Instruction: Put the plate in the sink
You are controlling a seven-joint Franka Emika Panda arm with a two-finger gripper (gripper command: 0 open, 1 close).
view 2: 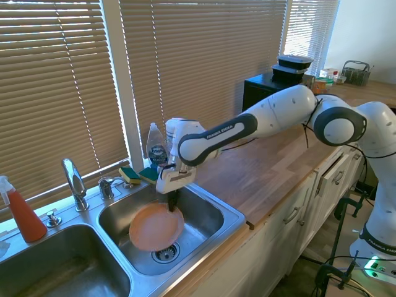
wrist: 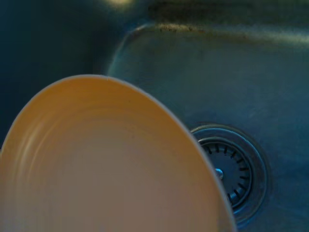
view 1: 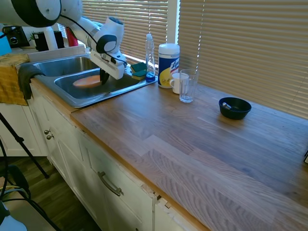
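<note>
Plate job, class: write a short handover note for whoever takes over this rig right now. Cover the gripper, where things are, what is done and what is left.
Gripper: shut on the plate's rim, down inside the sink.
Plate: in the basin nearer the long counter, tilted, beside the drain; whether it touches the bottom cannot be told.
Done: plate carried into the sink.
Left: probably lower it flat, open the gripper, lift the arm clear.

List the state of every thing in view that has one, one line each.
plate: tilted, inside the sink basin, gripped at its rim
hand: shut on the plate's rim
sink: basin dry, drain uncovered
faucet: no water running
drinking glass: upright, empty
dark bowl: upright on the counter
blinds: lowered
</note>
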